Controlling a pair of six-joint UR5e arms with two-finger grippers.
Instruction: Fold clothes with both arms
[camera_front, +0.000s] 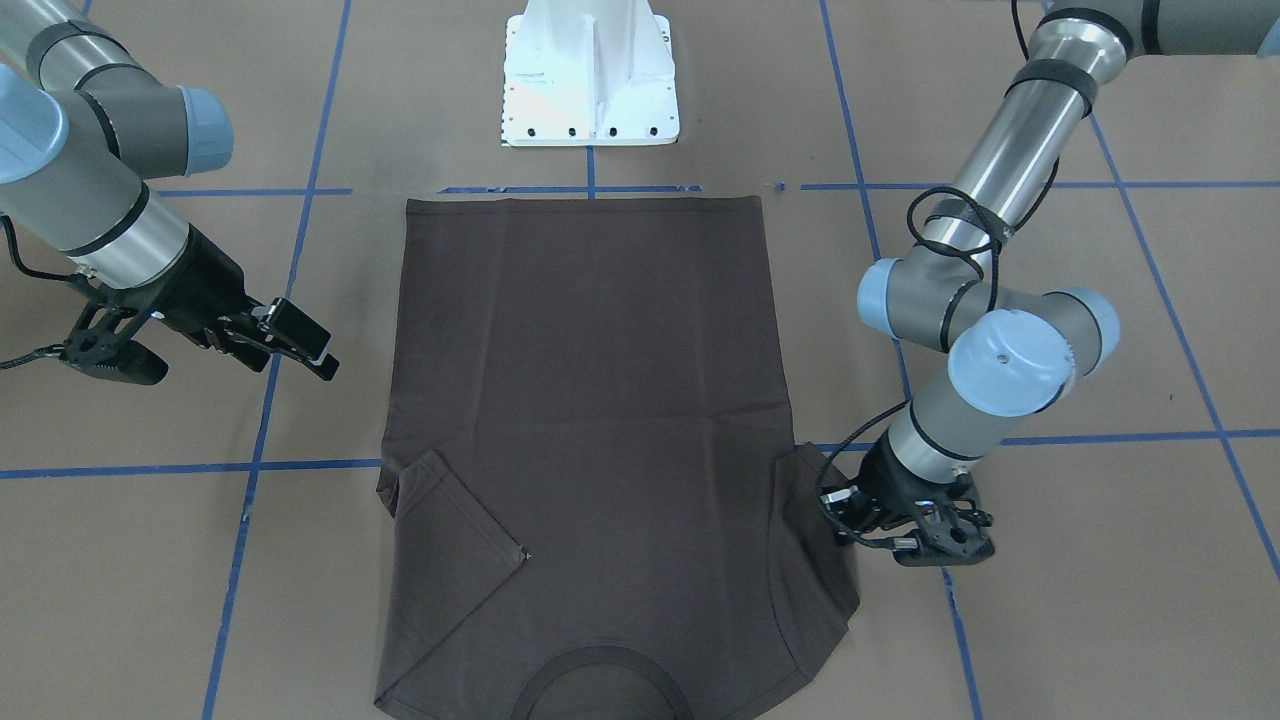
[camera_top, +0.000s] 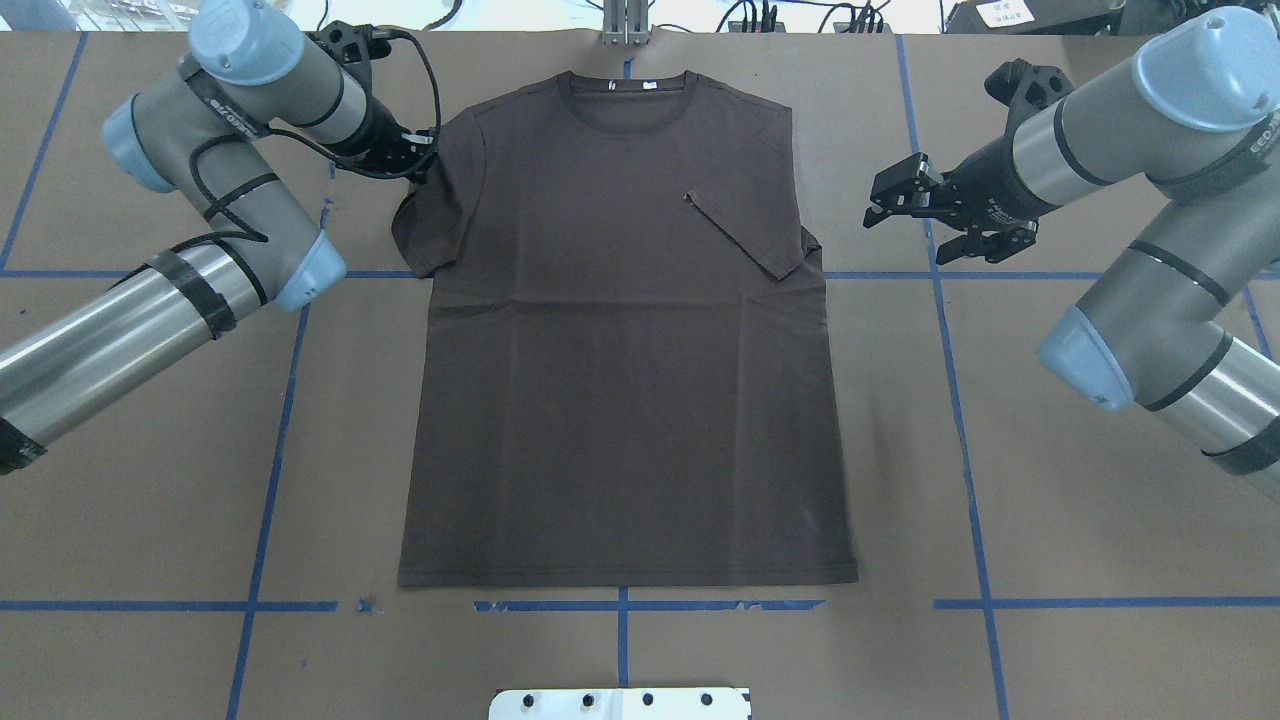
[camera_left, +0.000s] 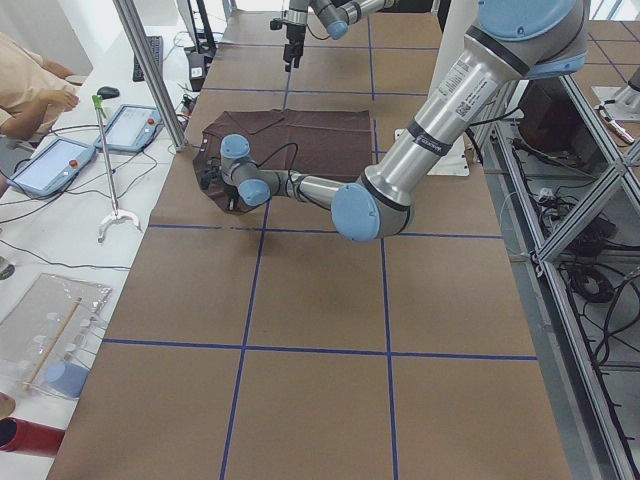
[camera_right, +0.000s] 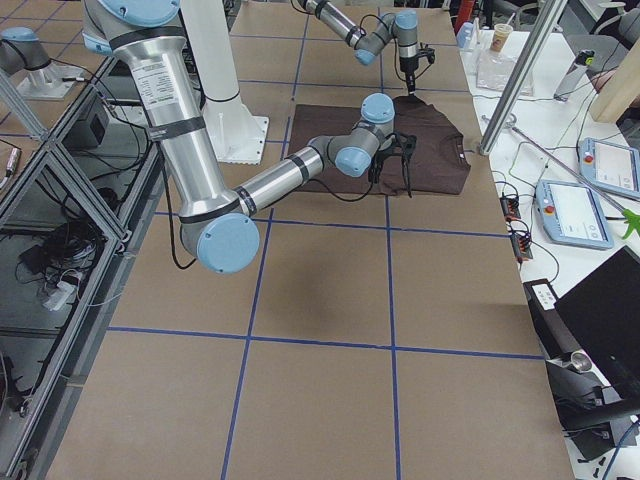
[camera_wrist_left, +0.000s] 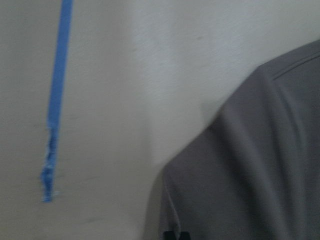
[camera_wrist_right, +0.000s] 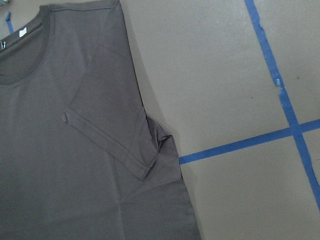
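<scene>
At T-shirt (camera_top: 620, 350) sleeve edge, left arm (camera_top: 100, 340) jaws closed; holding it

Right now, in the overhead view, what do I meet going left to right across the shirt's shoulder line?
Left gripper → collar → folded sleeve → right gripper.

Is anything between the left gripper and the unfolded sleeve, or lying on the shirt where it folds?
Nothing visible. The left gripper is at the edge of the unfolded sleeve; the T-shirt carries only its other sleeve, folded in at the opposite side.
</scene>
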